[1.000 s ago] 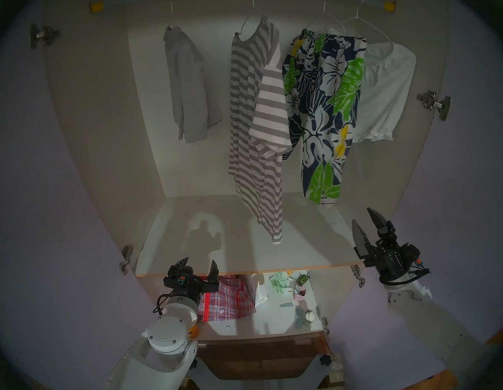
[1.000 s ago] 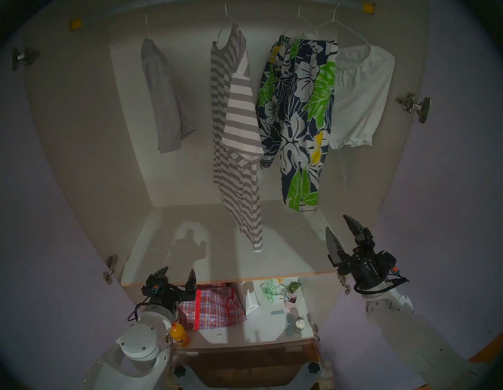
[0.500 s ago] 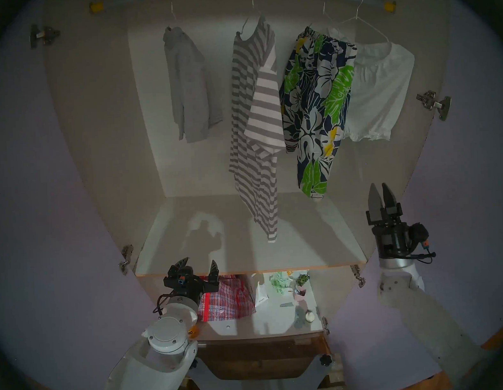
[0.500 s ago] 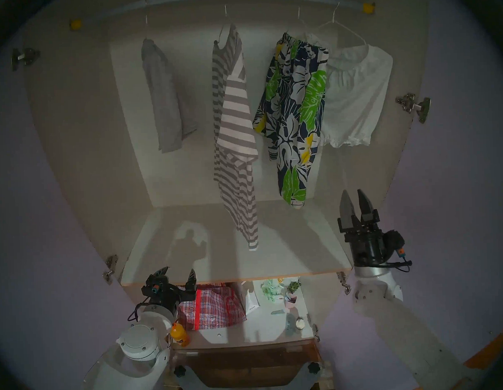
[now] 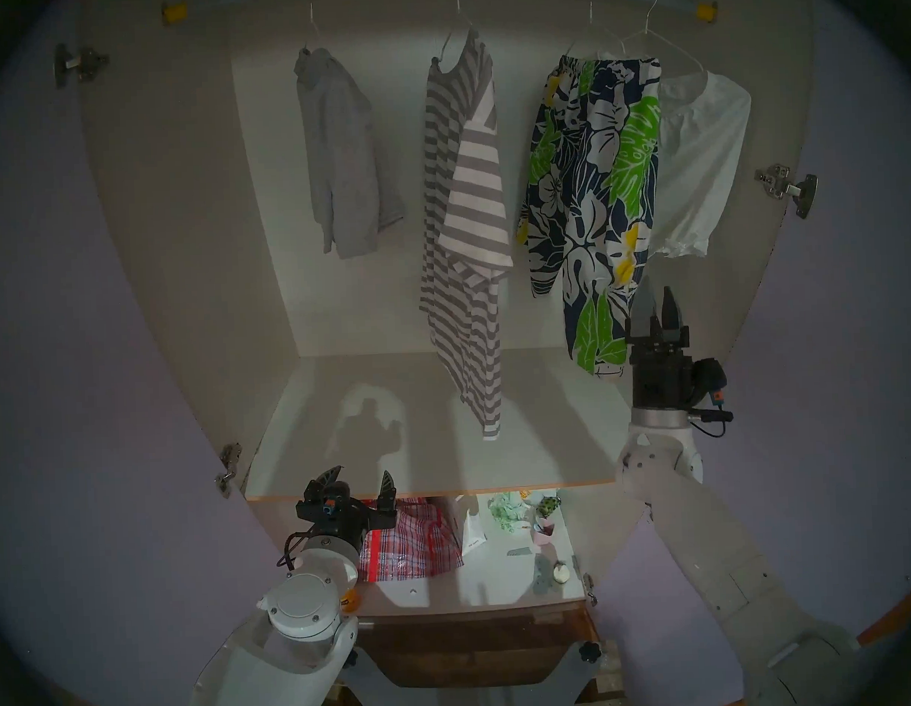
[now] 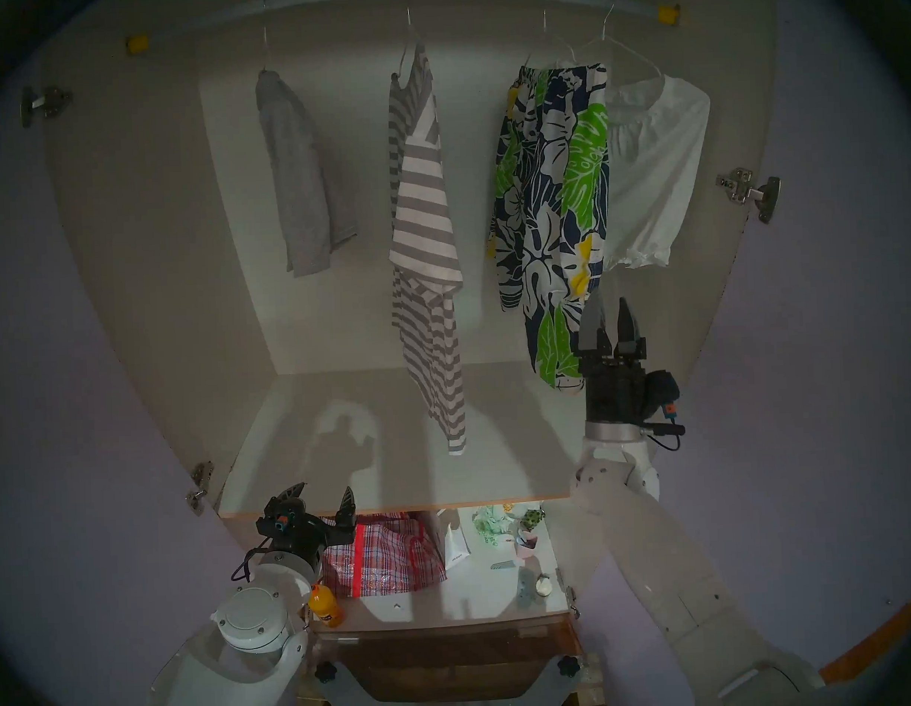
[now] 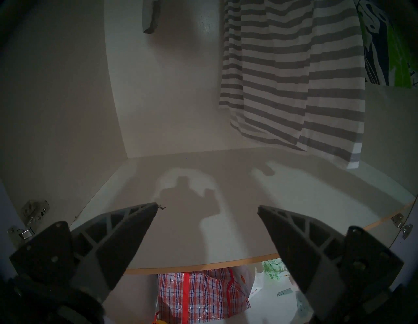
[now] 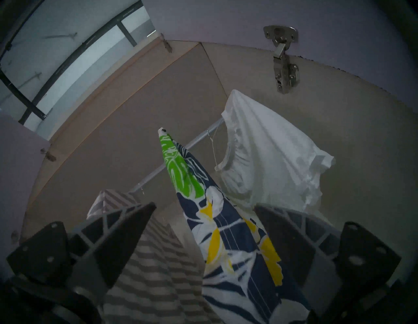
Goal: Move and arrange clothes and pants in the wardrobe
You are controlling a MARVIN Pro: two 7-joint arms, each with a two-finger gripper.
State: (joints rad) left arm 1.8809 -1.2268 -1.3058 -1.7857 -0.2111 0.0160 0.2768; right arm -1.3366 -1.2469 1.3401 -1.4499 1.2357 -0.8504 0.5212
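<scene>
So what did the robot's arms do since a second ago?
The right gripper rose from the shelf's front edge and came inward beside the floral shorts, open, holding nothing. The shorts swung left, then back. The striped T-shirt turned slightly; the left gripper, grey shorts and white top stayed put.

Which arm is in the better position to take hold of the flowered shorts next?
The right. The right gripper is open, raised beside the flowered shorts, and its wrist view shows the fabric between its fingers. The left gripper is open too, but low at the shelf edge, far from them.
</scene>
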